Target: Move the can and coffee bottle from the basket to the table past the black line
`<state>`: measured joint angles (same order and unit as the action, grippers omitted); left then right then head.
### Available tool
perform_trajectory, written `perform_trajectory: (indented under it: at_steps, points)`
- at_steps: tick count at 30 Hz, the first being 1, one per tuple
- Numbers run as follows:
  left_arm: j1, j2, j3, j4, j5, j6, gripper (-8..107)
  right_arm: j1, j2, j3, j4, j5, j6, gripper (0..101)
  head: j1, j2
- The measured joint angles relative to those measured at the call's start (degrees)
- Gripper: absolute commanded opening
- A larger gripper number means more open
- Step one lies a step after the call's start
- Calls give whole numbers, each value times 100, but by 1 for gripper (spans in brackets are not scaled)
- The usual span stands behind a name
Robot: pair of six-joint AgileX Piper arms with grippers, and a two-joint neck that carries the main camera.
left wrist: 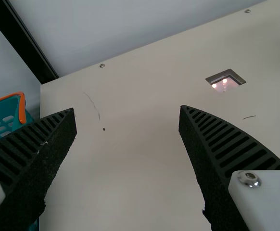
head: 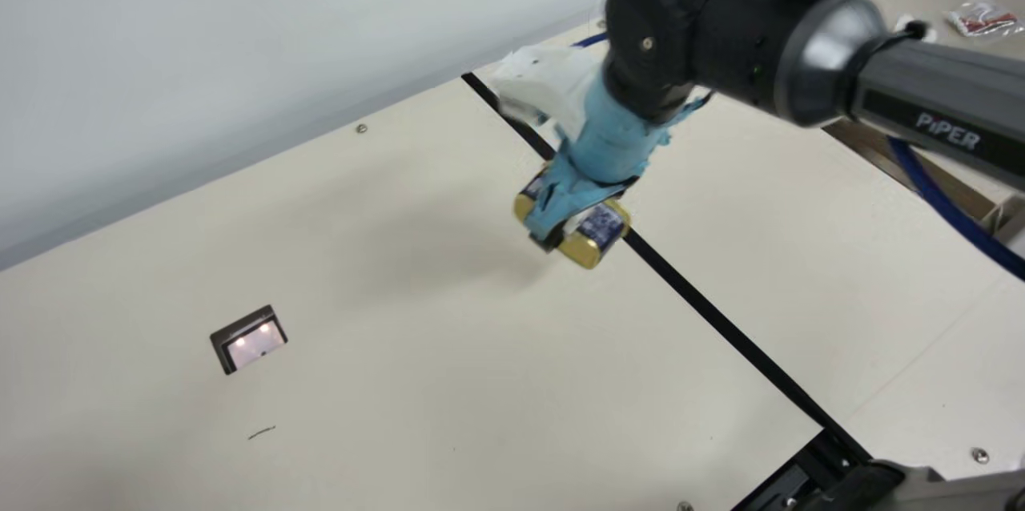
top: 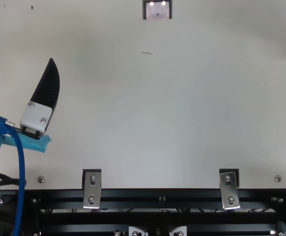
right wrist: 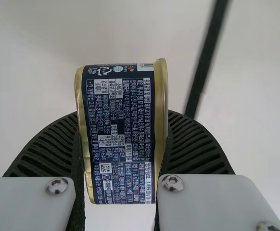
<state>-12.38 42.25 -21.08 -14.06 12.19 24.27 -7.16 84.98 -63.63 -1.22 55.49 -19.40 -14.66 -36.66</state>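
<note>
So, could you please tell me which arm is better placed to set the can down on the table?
The right arm, I'd say: the right hand grips the can above the table near the black line, while the left hand is open and empty.

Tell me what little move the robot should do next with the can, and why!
Probably ease the right gripper a little toward the main view's right before lowering it. It grips the can, which there overlaps the black line and sits mostly on its left.

A jointed arm (head: 741, 46), metal rails (top: 157, 195) and blue cable (top: 21, 182) suggest a lab.
</note>
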Motion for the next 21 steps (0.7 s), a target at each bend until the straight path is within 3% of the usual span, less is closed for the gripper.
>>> perform_trajectory:
  at_steps: [12,21]
  points:
    - [0,0,0,0,0,0,90,-2422,435,-150,-438,-353,-631,0,0,0]
    - [0,0,0,0,0,0,90,-3594,975,-401,-216,-513,-1021,0,29,0]
